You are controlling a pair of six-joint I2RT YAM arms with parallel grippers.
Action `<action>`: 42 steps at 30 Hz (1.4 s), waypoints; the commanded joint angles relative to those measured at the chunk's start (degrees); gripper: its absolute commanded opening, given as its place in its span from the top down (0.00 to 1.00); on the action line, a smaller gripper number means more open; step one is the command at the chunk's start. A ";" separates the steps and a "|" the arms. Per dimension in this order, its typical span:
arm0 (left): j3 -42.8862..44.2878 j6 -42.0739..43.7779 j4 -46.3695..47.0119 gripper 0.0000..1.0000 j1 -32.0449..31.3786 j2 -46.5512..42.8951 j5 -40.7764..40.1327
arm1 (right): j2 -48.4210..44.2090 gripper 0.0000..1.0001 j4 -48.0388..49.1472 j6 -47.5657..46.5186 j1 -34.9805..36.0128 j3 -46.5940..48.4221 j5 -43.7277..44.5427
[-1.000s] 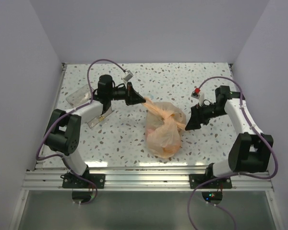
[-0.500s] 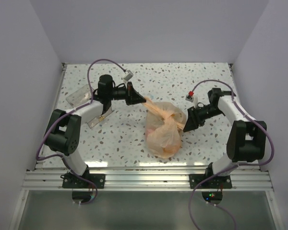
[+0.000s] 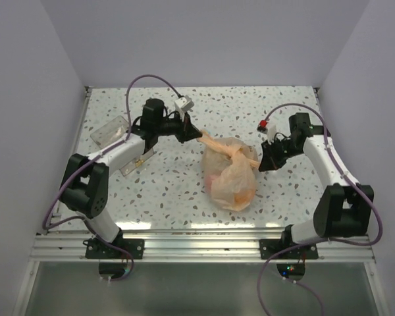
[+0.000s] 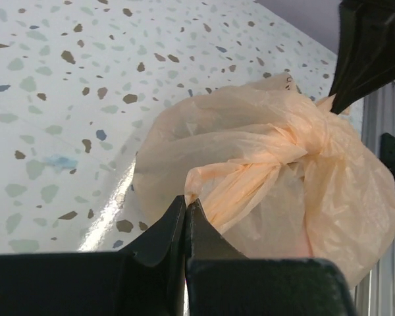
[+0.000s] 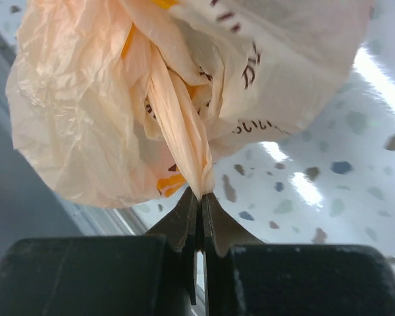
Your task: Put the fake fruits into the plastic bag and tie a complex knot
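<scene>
The peach-orange plastic bag (image 3: 232, 179) lies bulging in the middle of the table, its two handles crossed in a knot (image 4: 301, 141) on top. My left gripper (image 3: 199, 135) is shut on the end of the left handle (image 4: 214, 179), which runs taut to the knot; the fingertips (image 4: 185, 201) meet on the plastic. My right gripper (image 3: 261, 164) is shut on the twisted right handle (image 5: 184, 131), right at the bag's (image 5: 79, 105) side; its tips (image 5: 201, 195) pinch the strand. The fake fruits are hidden inside the bag.
A clear rectangular tray (image 3: 110, 130) sits at the back left, beside the left arm. White walls close in the table at the left, right and back. An aluminium rail (image 3: 197, 245) runs along the near edge.
The right gripper has closed on the bag's right handle. The left gripper moved slightly back with its handle. The bag shifted slightly right.
</scene>
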 commanded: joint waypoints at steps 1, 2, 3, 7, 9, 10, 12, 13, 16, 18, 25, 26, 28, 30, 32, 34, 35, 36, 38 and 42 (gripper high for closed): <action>4.22 14.17 -9.54 1.00 0.07 -5.36 -17.79 | -8.42 1.00 7.32 5.96 -0.17 -1.32 15.29; 4.14 15.86 -10.25 1.00 0.07 -5.79 -22.95 | -9.39 1.00 8.11 6.58 -0.08 -1.68 16.70; 4.14 17.62 -11.30 1.00 -0.10 -6.23 -25.44 | -9.92 1.00 8.56 6.94 -0.17 -1.85 19.50; 4.40 25.35 -15.08 1.00 -0.98 -6.15 -33.80 | -10.97 1.00 8.64 7.64 -0.17 -3.35 24.62; 3.79 27.12 -15.53 1.00 -0.90 -6.67 -35.83 | -11.94 1.00 9.35 7.82 -0.17 -4.66 26.46; 3.00 28.26 -15.36 1.00 -0.90 -6.94 -36.19 | -12.21 1.00 9.70 7.65 -0.17 -5.02 28.30; 2.38 29.23 -15.09 1.00 -0.90 -7.82 -37.59 | -12.74 1.00 9.70 7.38 -0.43 -5.55 29.80; 1.94 29.84 -15.09 1.00 -0.55 -7.91 -37.94 | -12.82 1.00 10.14 7.12 -1.04 -5.98 30.94; 1.15 30.73 -15.18 1.00 1.03 -8.26 -37.86 | -13.35 1.00 10.93 5.80 -3.15 -6.60 31.66; 1.06 31.08 -15.35 1.00 2.52 -7.91 -37.42 | -13.09 1.00 10.76 4.75 -4.90 -6.34 31.31; 0.79 32.57 -14.65 1.00 5.78 -6.06 -37.51 | -11.16 1.00 11.46 2.11 -10.00 -7.30 31.13; 0.80 32.75 -14.39 1.00 5.96 -5.89 -37.60 | -11.07 1.00 11.55 1.85 -10.36 -7.48 31.31; 1.14 33.45 -14.47 1.00 6.31 -5.19 -37.95 | -10.72 1.00 11.98 1.14 -11.15 -8.09 31.57; 1.32 34.41 -14.30 1.00 7.10 -4.13 -38.12 | -10.28 1.00 12.51 0.09 -12.29 -8.62 32.01; 1.59 35.21 -14.12 1.00 7.89 -3.17 -38.38 | -9.58 1.00 12.95 -0.70 -13.43 -9.06 32.10; 2.46 35.21 -14.56 1.00 9.21 -2.64 -37.86 | -9.22 1.00 12.87 -1.75 -14.75 -9.24 31.49; 2.73 35.12 -15.00 1.00 9.56 -2.64 -36.47 | -9.05 1.00 12.69 -1.93 -14.84 -9.24 31.05; 2.99 35.04 -15.18 1.00 9.65 -2.81 -35.58 | -9.13 1.00 12.00 -2.20 -14.85 -8.72 30.43; 3.52 34.86 -16.31 1.00 9.56 -4.12 -31.04 | -9.66 1.00 10.50 -1.94 -14.85 -7.14 26.75; 10.00 28.82 -19.92 1.00 7.38 -6.58 -25.29 | -9.14 1.00 4.19 0.52 -14.06 3.20 17.88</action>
